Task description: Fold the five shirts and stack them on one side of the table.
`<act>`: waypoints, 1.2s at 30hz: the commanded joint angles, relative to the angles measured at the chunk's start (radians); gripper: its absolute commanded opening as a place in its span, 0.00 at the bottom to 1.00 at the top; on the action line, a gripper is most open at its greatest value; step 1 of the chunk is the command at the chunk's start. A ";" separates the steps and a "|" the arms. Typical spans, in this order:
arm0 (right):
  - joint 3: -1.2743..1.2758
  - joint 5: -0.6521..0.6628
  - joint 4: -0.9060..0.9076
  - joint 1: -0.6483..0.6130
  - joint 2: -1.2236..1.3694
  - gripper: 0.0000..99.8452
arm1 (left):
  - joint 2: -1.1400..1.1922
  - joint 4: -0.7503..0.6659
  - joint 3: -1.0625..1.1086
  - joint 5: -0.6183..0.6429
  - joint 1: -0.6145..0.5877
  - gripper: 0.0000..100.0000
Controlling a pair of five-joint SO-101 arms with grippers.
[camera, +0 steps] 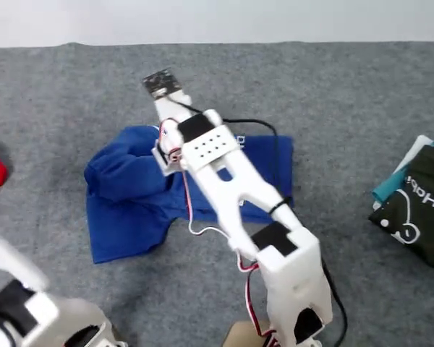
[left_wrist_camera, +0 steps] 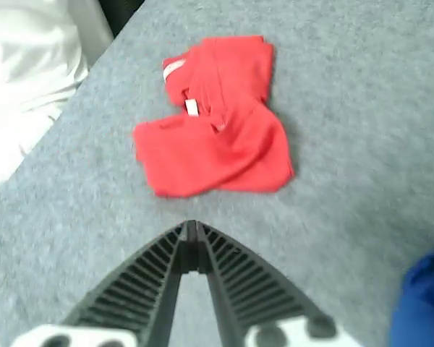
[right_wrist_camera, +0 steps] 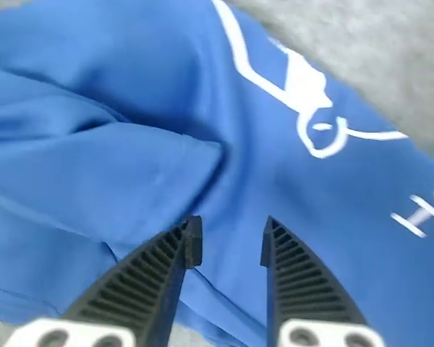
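Right gripper (right_wrist_camera: 229, 242), jaws narrowly parted and empty, over the blue shirt (right_wrist_camera: 94, 87): soft, light, probably slippery cloth, best pinched at the raised fold (right_wrist_camera: 195, 155).

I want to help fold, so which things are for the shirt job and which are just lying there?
For the job: blue shirt, right gripper over it, red shirt, pile of shirts at the side.
Just there: grey table cover, white thing past the table edge.
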 commanded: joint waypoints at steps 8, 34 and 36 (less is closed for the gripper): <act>-0.170 -0.009 -0.016 -0.070 0.150 0.14 | -0.325 -0.035 0.383 -0.005 -0.008 0.00; -0.775 0.072 0.518 -0.071 0.173 0.01 | -0.600 -0.173 0.797 -0.052 0.031 0.00; -0.807 0.072 0.516 -0.050 0.150 0.01 | -0.628 -0.172 0.819 -0.051 0.057 0.00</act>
